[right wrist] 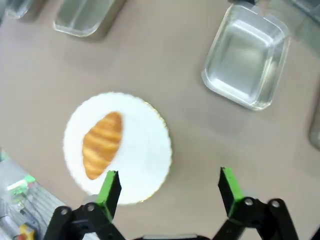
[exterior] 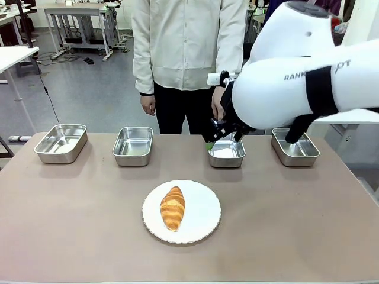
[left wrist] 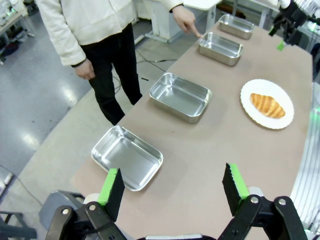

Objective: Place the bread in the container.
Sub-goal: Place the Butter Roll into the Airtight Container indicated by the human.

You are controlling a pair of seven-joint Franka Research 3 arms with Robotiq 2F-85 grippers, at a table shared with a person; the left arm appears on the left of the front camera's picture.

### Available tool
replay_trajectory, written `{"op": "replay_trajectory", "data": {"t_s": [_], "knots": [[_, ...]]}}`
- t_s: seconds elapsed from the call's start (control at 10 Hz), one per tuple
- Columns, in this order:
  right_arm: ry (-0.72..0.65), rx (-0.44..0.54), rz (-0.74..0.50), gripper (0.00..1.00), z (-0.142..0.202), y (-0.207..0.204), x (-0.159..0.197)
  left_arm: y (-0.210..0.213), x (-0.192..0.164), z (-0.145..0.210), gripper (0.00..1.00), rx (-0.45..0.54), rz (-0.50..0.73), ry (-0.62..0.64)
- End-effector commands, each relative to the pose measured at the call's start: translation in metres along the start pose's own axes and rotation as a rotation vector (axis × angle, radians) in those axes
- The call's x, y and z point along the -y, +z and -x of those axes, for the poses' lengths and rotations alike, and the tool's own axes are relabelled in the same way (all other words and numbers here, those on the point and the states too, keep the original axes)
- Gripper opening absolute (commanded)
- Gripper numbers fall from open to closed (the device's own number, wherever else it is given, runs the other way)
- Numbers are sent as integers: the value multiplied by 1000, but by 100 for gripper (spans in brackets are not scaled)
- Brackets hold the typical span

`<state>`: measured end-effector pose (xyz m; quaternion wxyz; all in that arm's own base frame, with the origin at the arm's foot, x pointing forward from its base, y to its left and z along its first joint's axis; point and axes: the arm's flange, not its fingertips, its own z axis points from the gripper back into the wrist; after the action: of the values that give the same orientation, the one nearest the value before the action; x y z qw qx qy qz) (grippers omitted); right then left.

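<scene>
The bread (exterior: 172, 207) lies on a round white plate (exterior: 204, 213) at the near middle of the table (exterior: 71, 219), one tapered end pointing at the far side. Across the far part of the table four steel pans stand in a row, well apart from each other. The person (exterior: 189, 53) stands behind the table and points a finger (left wrist: 196, 33) at the rim of the container (exterior: 227, 154), the third pan from the left. The other three pans are the far-left pan (exterior: 60, 142), the second pan (exterior: 132, 145) and the far-right pan (exterior: 295, 147).

My right arm (exterior: 296, 77) reaches in from the right, above the container. My right pincer (right wrist: 168, 186) hangs over the table with its green-padded fingers (right wrist: 109, 186) apart and nothing between them; below it I see the plate, the bread and the container farther off.

My left pincer (left wrist: 173, 185) is also spread wide and holds nothing. It hangs high at the left end of the table, with the far-left pan just beyond its fingers.
</scene>
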<state>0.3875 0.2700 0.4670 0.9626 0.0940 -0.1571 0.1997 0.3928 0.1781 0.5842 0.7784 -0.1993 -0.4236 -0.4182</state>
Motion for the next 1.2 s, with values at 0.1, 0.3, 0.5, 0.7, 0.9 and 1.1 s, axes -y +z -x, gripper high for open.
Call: {"op": "replay_trajectory", "data": {"t_s": [0.1, 0.3, 0.5, 0.7, 0.9, 1.1], "knots": [[47, 59, 49, 100, -2, 7, 4, 2, 1, 0, 100, 6, 4, -13], [47, 59, 49, 100, -2, 7, 4, 2, 1, 0, 100, 6, 4, -13], [40, 34, 31, 100, -5, 8, 3, 2, 1, 0, 100, 6, 4, -13], [82, 77, 103, 100, -9, -13, -43, 2, 1, 0, 100, 6, 4, -13], [6, 14, 130, 100, -8, -43, -81, 2, 1, 0, 100, 6, 4, -13], [-99, -23, 146, 100, 3, -69, -106, 2, 1, 0, 100, 6, 4, -13]]}}
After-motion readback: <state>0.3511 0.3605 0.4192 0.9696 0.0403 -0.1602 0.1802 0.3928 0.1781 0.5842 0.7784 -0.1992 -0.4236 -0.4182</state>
